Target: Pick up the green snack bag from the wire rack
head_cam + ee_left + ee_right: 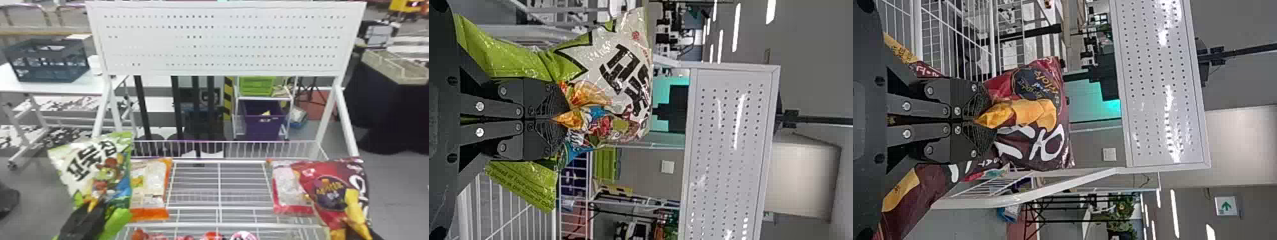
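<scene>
The green and white snack bag is held up at the wire rack's left end, pinched near its lower part by my left gripper. In the left wrist view, the left gripper is shut on the crumpled green snack bag. At the right end of the wire rack, a dark red snack bag is held upright by my right gripper. The right wrist view has the right gripper shut on that red snack bag, bunching its yellow part.
An orange-edged bag lies on the rack behind the green bag, and a pink-edged bag beside the red one. Red packages sit on the nearer, lower shelf. A white pegboard stands above the rack's back.
</scene>
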Robot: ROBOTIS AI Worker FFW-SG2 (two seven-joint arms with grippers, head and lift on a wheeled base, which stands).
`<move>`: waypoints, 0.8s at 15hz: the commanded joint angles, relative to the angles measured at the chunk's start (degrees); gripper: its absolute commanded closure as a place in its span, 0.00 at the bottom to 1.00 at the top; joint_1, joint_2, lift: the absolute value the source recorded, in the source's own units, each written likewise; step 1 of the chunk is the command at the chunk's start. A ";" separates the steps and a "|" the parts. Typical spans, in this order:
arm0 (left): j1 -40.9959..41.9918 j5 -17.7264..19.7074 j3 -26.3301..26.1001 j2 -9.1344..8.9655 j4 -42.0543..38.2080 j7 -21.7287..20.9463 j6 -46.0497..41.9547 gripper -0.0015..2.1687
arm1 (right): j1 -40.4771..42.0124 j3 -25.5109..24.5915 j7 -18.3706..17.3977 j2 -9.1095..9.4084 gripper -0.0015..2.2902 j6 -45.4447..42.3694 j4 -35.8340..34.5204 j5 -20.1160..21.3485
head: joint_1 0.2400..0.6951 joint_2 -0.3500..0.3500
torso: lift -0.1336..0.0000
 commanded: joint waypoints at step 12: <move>5.95 0.30 3.13 -1.39 -1.00 0.09 -5.73 0.95 | 0.81 0.08 -0.26 -0.09 0.95 0.06 -0.71 0.38 | 0.57 0.50 | 1.00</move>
